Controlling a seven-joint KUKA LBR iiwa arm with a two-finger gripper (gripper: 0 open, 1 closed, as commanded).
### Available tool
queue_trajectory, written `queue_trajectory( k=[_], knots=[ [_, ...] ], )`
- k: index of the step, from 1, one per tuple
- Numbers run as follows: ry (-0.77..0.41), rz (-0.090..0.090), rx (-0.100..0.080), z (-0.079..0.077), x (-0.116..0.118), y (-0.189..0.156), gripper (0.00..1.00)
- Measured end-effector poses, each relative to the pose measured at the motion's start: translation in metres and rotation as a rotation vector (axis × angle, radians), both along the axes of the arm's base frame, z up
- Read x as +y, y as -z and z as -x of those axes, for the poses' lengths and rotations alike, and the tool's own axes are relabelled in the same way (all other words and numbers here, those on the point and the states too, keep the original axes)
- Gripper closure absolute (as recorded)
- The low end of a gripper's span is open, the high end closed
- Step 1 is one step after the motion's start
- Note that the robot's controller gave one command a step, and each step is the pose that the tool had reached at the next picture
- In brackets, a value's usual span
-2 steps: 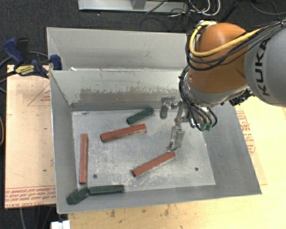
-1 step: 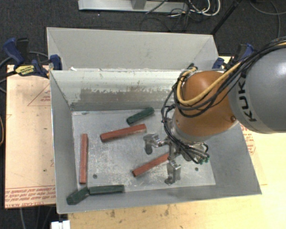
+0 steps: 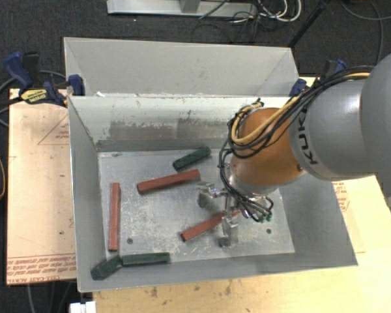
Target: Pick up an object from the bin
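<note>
My gripper (image 3: 218,217) is low over the bin floor, right of the middle, under the orange wrist cover. Its two metal fingers (image 3: 208,198) stand apart, one toward the back and one toward the front, so it is open. A short red-brown bar (image 3: 197,230) lies slanted on the floor, and its right end reaches into the gap between the fingers. Whether a finger touches it I cannot tell. A longer red-brown bar (image 3: 168,182) lies to the left of the gripper, and a dark green block (image 3: 191,158) lies behind that.
A third red-brown bar (image 3: 114,216) lies lengthwise by the left wall. A dark green bar (image 3: 145,259) and a dark green chunk (image 3: 105,268) sit at the front left corner. The arm covers the bin's right side.
</note>
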State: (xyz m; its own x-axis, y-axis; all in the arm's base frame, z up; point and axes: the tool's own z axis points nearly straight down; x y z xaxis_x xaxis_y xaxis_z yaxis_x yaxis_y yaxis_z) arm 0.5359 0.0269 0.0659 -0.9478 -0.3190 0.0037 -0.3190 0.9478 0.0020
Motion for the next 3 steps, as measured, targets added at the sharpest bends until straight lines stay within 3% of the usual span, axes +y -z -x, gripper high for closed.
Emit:
queue_trajectory(
  k=[1, 2, 3],
  knots=[
    [0.000, -0.001, -0.005, -0.002, 0.001, -0.005, 1.00],
    [-0.009, -0.001, -0.015, -0.016, 0.015, -0.131, 1.00],
    [-0.295, -0.001, -0.014, -0.034, 0.040, -0.228, 1.00]
  ],
)
